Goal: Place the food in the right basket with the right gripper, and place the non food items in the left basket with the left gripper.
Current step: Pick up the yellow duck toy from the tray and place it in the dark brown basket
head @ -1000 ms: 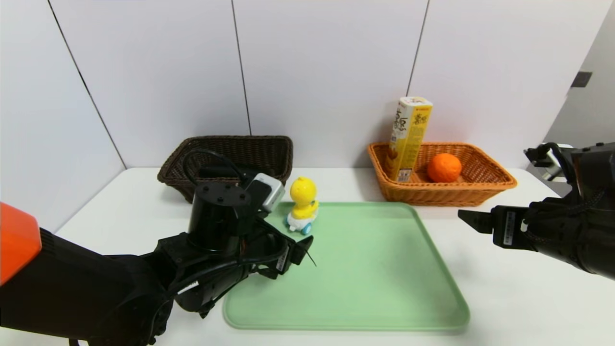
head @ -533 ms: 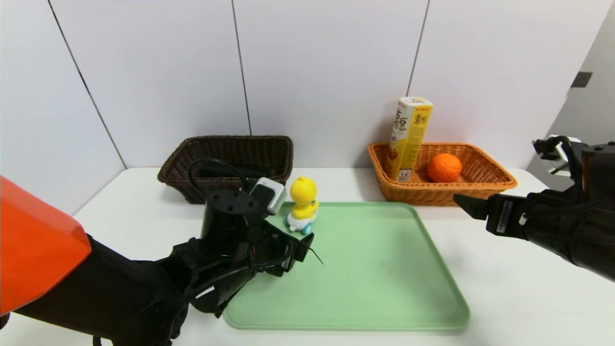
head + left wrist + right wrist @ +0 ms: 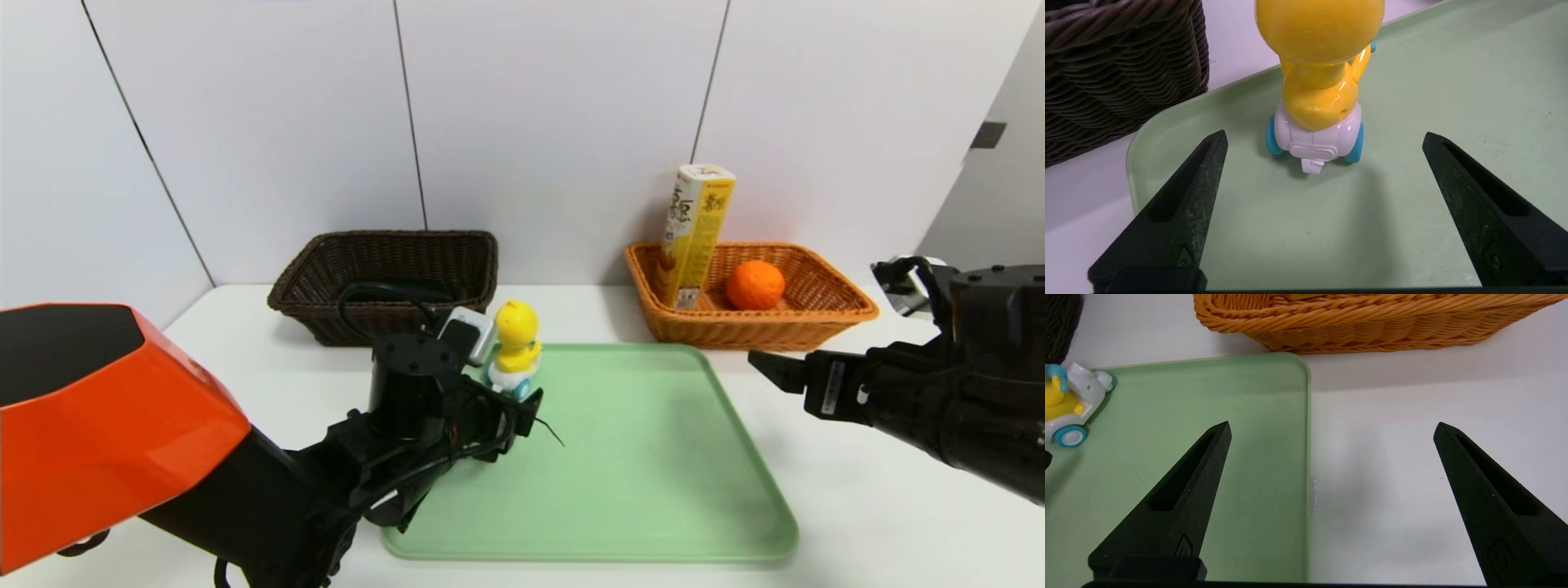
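Two wicker baskets behind green tray [image 3: 653,490], snack carton [image 3: 694,237] and orange [image 3: 754,284] in orange basket [image 3: 824,322], left gripper [image 3: 1325,141] spread wide just short of duck toy [image 3: 1316,94] on tray, right gripper [image 3: 1331,430] spread, empty, over tray's edge

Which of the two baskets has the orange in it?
The bright orange basket on the right holds the orange, beside a tall yellow carton. The dark brown basket on the left does not.
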`<action>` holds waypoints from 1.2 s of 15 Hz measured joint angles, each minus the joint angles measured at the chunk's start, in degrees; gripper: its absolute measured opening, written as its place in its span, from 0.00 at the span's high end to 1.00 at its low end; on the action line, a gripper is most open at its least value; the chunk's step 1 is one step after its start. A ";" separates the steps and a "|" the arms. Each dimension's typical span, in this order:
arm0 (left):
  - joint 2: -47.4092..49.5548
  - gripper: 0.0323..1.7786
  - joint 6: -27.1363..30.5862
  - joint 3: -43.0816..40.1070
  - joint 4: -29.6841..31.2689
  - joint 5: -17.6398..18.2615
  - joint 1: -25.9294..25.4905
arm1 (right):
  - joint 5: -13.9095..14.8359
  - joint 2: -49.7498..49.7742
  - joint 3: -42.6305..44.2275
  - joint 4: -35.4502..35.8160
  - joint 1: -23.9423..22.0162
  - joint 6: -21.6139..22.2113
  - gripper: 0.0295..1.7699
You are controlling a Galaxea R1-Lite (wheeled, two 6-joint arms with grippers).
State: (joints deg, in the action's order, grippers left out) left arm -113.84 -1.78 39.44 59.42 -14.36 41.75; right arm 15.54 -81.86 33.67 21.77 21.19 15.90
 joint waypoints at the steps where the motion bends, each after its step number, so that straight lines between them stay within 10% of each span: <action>1: -0.17 0.05 -0.12 0.06 0.00 0.06 0.04 | -0.67 -0.50 -0.10 0.60 -0.05 0.00 0.03; 18: -3.54 0.05 -1.35 5.99 -0.38 6.75 -2.12 | -1.71 -3.06 -0.44 1.55 0.09 -0.07 0.03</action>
State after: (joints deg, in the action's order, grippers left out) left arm -117.37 -3.13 45.42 59.04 -7.61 39.63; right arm 13.84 -84.92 33.23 23.32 21.27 15.82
